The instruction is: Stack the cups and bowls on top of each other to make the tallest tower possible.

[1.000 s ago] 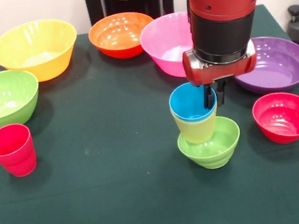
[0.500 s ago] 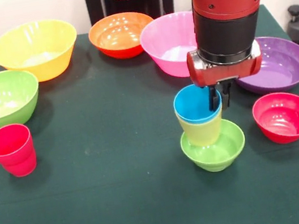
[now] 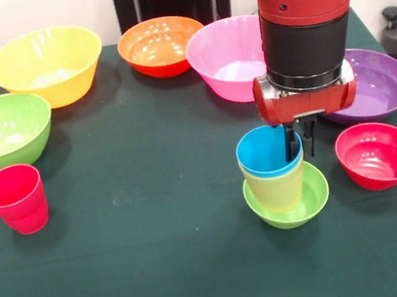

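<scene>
tower (image 3: 280, 180) stood on surface (image 3: 145, 241) beside small red bowl (image 3: 379, 154) | claw (image 3: 297, 143) clenched on blue cup (image 3: 269, 152) rim | cups judged light, stiff, slippery | rim grip advised

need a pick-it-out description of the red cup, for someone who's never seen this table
Start at the big green bowl on the left edge of the dark green table in the front view. Just in front of it stands the red cup, alone and upright. It is narrow and straight-walled, unlike the low red bowl far across the table beside the claw.
</scene>
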